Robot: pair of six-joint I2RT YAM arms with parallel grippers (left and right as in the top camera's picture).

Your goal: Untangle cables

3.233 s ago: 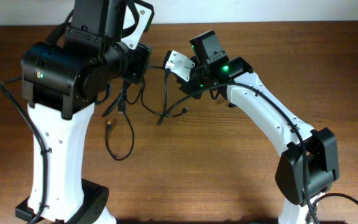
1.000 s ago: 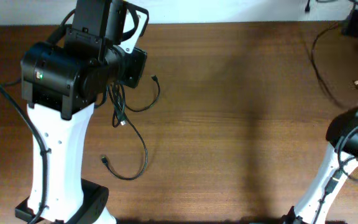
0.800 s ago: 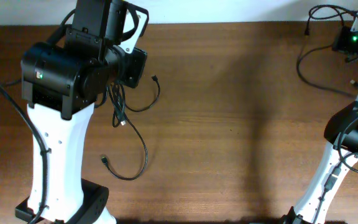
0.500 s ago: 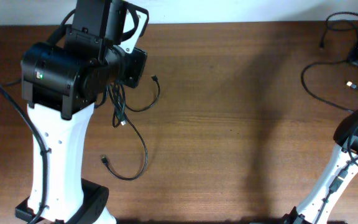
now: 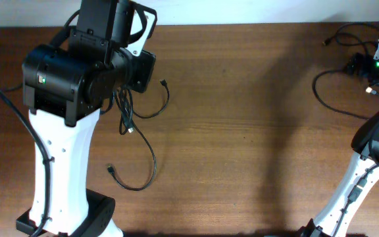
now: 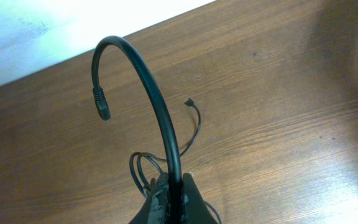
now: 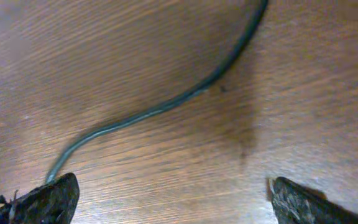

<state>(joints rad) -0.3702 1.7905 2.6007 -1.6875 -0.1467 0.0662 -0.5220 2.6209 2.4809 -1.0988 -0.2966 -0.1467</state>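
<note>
— Start at the tips. What is the left gripper [image 6: 171,190] doing?

— Its fingers are pressed together on a black cable [image 6: 157,106], pinching it low in the wrist view. The cable rises out of the pinch, arches over and comes down to a plug [image 6: 101,107] hanging in the air.

— And the right gripper [image 7: 169,200]?

— Spread wide, with nothing between the tips. A thin cable [image 7: 166,107] lies on the wood ahead of it. It runs from the top of the view down to one fingertip [image 7: 48,199]. Whether it touches that fingertip I cannot tell.

— Count the cables for me.

— From overhead there are two groups. Under the left arm [image 5: 64,79] hangs a dark bunch with three loose ends showing: one [image 5: 164,83] beside the arm, one [image 5: 129,130] below it, and one [image 5: 110,170] at the end of a long curl nearest the arm's base. How many separate cables make up that bunch I cannot tell. By the right arm [image 5: 367,164] the thin cable [image 5: 321,99] lies in open loops, and one end [image 5: 326,43] points left.

— Where do they sit on the table [image 5: 242,131]?

— The left bunch is in the left part, about midway between the far and near edges. The thin cable is in the far right corner, and its loops reach close to the far edge and the right side of the frame. The two groups are well apart, separated by a broad stretch of brown wood.
</note>
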